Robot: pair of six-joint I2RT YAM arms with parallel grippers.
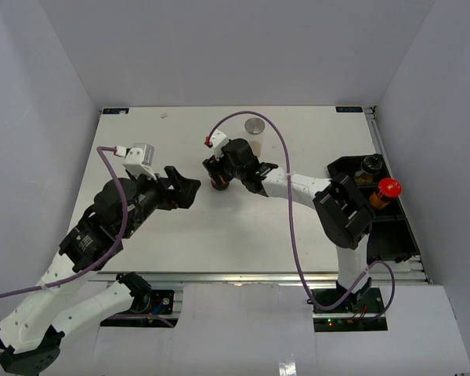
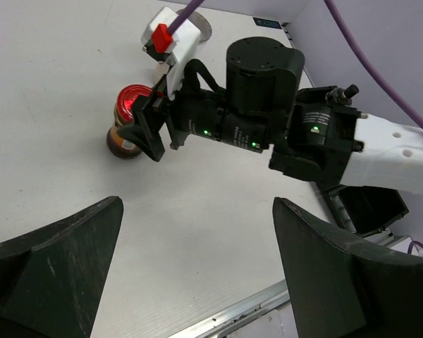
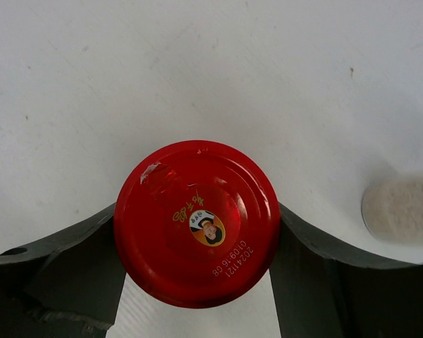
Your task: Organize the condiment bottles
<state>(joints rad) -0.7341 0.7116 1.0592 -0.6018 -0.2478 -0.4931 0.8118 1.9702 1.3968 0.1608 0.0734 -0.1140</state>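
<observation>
A red-capped bottle [image 1: 217, 185] with amber-brown contents is held just above the white table, mid-table. My right gripper [image 1: 218, 175] is shut on it, one finger on each side under the cap [image 3: 197, 224]. The left wrist view shows the bottle [image 2: 127, 113] lifted off the table in those fingers [image 2: 146, 134]. My left gripper [image 1: 189, 190] is open and empty, just left of that bottle, over bare table [image 2: 197, 211]. A clear bottle with a silver-grey lid [image 1: 254, 128] stands behind; it also shows in the right wrist view [image 3: 402, 210]. A black-capped bottle [image 1: 370, 165] and a second red-capped bottle [image 1: 387, 189] stand in the tray.
A long black tray [image 1: 392, 235] lies along the table's right edge. The metal front edge of the table [image 2: 268, 299] runs under my left arm. Grey walls enclose the table on three sides.
</observation>
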